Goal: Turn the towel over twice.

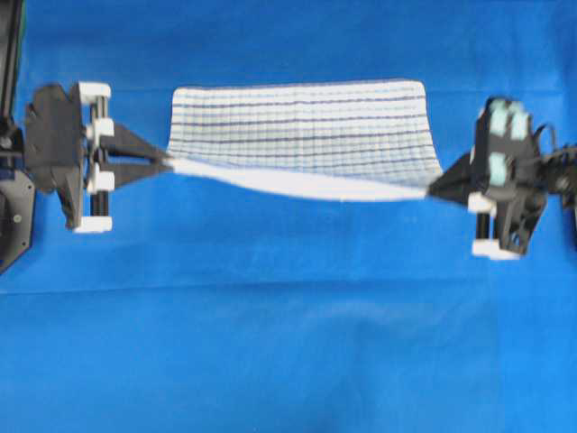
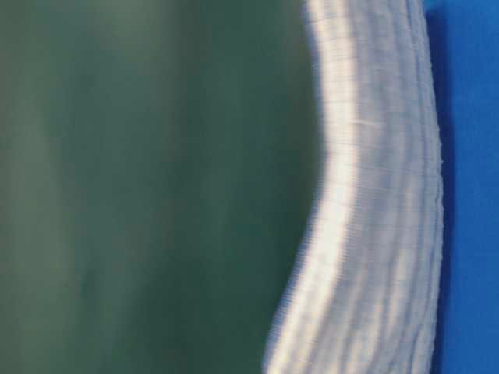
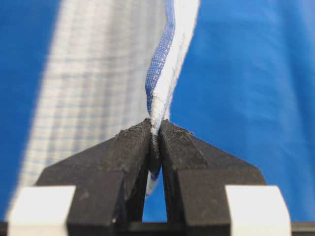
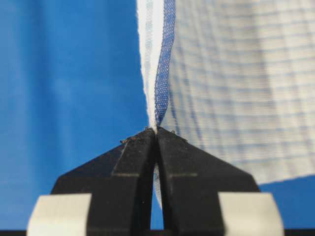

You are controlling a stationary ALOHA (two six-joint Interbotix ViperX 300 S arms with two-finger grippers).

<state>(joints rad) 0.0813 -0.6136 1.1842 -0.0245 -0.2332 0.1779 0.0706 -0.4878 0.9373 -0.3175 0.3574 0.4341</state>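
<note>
The towel [image 1: 306, 135] is held stretched above the blue table covering [image 1: 288, 343], slightly toward 12 o'clock of centre in the overhead view. Its near hem is pinched at 9 o'clock by the left gripper [image 1: 167, 164], jaws clamped on the towel's corner, and at 3 o'clock by the right gripper [image 1: 431, 191], jaws likewise clamped on the hem. Nothing else is seen on the covering. In the table-level view the towel [image 2: 374, 202] is motion-blurred against a dark green backdrop [image 2: 140, 187]; stripes are barely made out. Both wrist views are smeared beyond the fingertips [image 3: 170, 142] [image 4: 167, 140].
</note>
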